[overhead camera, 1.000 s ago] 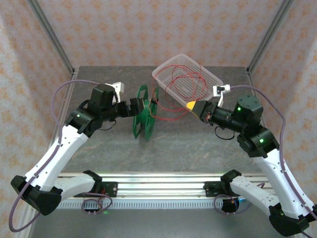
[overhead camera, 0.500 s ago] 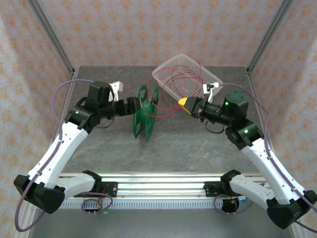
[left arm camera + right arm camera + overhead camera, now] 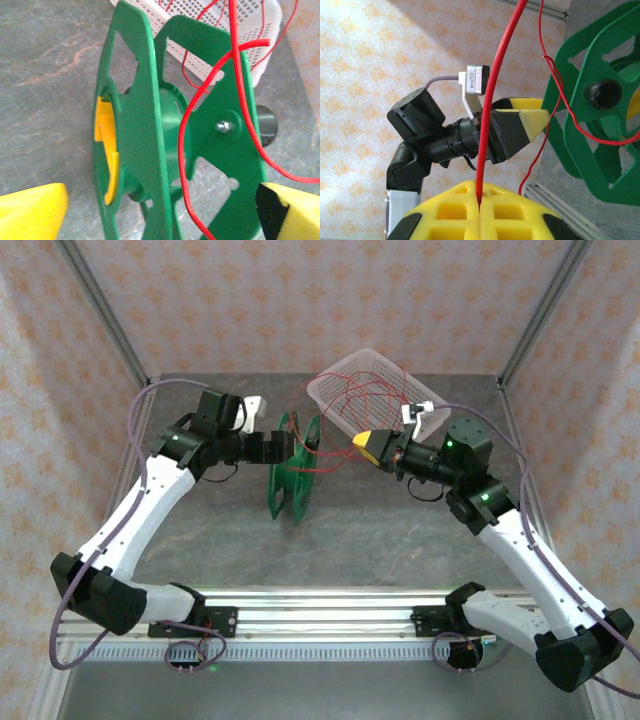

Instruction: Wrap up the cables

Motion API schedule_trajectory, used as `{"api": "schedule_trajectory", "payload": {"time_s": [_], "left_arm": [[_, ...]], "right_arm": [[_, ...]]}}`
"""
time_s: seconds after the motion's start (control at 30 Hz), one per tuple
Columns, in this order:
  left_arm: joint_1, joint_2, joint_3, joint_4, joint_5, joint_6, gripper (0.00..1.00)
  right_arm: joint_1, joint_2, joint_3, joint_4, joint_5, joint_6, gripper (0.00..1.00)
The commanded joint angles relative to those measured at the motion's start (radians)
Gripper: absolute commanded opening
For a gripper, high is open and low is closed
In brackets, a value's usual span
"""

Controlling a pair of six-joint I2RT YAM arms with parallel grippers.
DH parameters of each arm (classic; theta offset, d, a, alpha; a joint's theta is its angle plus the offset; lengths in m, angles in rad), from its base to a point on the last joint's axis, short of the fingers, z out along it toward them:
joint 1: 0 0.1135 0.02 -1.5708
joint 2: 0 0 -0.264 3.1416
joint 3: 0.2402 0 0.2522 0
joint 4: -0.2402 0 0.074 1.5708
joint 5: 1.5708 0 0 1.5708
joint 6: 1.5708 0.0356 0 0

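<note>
The cables (image 3: 362, 398) are one very thin red wire, lying in loose loops in a white perforated basket (image 3: 322, 390) at the upper centre of the top view. From there a strand runs down and left to a green plastic reel (image 3: 290, 465) standing on edge in the middle of the grey marbled tabletop (image 3: 380, 530). In the left wrist view the wire (image 3: 187, 125) curves across the reel's right flange (image 3: 220, 150), passing close to a small metal nut (image 3: 223, 126), while a yellow insert (image 3: 107, 150) shows in the hub on the left and the basket (image 3: 250, 30) sits behind at the upper right. The left gripper (image 3: 266, 450) is spread wide just left of the reel, with nothing in its grasp; its yellow fingertips (image 3: 30, 210) flank the lower corners. The right gripper (image 3: 368, 443), right of the reel and in front of the basket, is closed, its yellow pads (image 3: 455, 210) pinching the red strand (image 3: 492, 100), which rises straight up the frame.
</note>
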Motion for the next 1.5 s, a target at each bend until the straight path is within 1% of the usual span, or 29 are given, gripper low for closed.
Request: {"api": "schedule_trajectory", "payload": {"time_s": [0.0,0.13,0.37,0.47,0.53,0.8,0.93,1.13,1.3,1.37,1.47], "left_arm": [[-0.003,0.029,0.051,-0.074,-0.082,0.069,0.93],[-0.013,0.074,0.086,-0.090,-0.085,0.088,0.86],[-0.066,0.147,0.161,-0.138,-0.189,0.124,0.71],[-0.083,0.169,0.178,-0.153,-0.229,0.132,0.68],[-0.088,0.176,0.184,-0.154,-0.232,0.132,0.65],[-0.090,0.179,0.200,-0.154,-0.230,0.130,0.62],[-0.091,0.185,0.202,-0.155,-0.227,0.129,0.55],[-0.090,0.193,0.201,-0.152,-0.227,0.128,0.50],[-0.091,0.200,0.202,-0.151,-0.230,0.128,0.48],[-0.090,0.204,0.202,-0.153,-0.236,0.127,0.46],[-0.091,0.208,0.200,-0.152,-0.237,0.127,0.44]], "right_arm": [[0.004,0.005,-0.009,0.077,-0.029,0.009,0.00],[0.006,0.017,-0.014,0.086,-0.034,0.009,0.00],[0.009,0.027,-0.015,0.091,-0.037,0.011,0.00],[0.008,0.028,-0.018,0.093,-0.037,0.011,0.00],[0.008,0.027,-0.018,0.092,-0.037,0.011,0.00],[0.008,0.026,-0.026,0.072,-0.031,-0.004,0.00],[0.008,0.026,-0.029,0.073,-0.032,-0.004,0.00],[0.009,0.024,-0.031,0.073,-0.035,-0.002,0.00],[0.010,0.026,-0.030,0.074,-0.035,-0.003,0.00],[0.010,0.025,-0.031,0.075,-0.034,-0.003,0.00],[0.010,0.026,-0.031,0.073,-0.034,-0.003,0.00]]}}
